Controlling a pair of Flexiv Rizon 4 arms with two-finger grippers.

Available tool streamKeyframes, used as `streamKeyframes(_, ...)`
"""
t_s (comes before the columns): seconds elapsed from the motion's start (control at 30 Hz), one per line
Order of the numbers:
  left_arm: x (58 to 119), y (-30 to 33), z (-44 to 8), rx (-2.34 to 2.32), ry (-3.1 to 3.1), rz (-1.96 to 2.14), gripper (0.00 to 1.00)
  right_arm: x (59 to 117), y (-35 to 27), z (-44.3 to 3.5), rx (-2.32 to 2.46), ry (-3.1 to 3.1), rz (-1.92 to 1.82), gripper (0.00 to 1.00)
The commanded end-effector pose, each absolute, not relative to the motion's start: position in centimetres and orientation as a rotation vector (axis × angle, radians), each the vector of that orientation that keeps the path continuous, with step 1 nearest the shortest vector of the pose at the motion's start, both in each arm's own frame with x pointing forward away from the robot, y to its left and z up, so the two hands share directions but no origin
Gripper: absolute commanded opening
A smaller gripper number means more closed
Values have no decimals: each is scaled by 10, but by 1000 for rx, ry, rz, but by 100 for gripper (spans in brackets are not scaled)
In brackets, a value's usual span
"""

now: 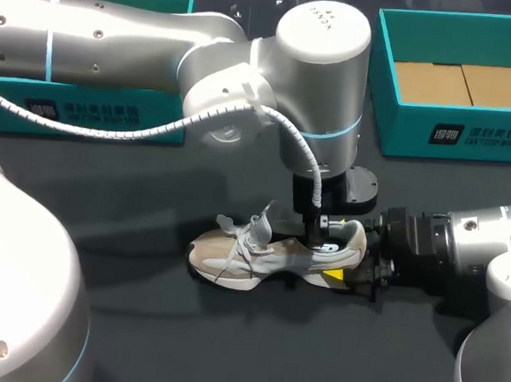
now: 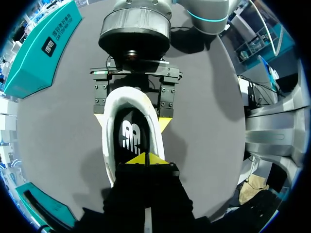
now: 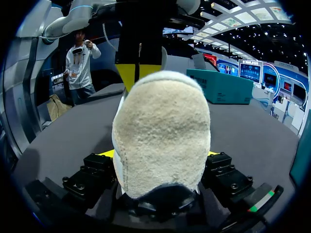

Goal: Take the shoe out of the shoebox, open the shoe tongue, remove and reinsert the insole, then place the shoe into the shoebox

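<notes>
Right gripper (image 3: 158,154) low over table (image 1: 139,323), coming in from right, fingers clamped on heel of shoe (image 1: 259,258), one each side. Shoe upright on sole, mid-table, toe toward left, laces (image 1: 250,235) loose. Left gripper (image 2: 146,158) down from above into shoe opening, yellow tips pressed together over insole (image 2: 130,138); contact unclear. Far edge: open teal shoebox (image 1: 402,127) at right, well apart from shoe; second teal box (image 1: 111,113) at left, partly behind left arm.

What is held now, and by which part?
The right gripper holds the shoe by its heel. The left gripper is inside the opening; whether it pinches the insole is unclear.
</notes>
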State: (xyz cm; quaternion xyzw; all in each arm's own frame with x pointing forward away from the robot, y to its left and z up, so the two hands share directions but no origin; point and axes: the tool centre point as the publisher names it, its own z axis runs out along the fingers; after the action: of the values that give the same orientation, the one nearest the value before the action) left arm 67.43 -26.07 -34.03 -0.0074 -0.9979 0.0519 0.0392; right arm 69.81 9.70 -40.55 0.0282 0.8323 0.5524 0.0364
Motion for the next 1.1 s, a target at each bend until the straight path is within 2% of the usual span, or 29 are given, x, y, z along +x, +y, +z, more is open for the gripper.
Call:
streamKeyframes(0.03,679,-265,-353,-24,-3038,137,0,697,97,-405,88,2557,1692,0)
streamKeyframes(1.1,657,-218,-379,-155,-2959,71,0,697,97,-405,88,2557,1692,0)
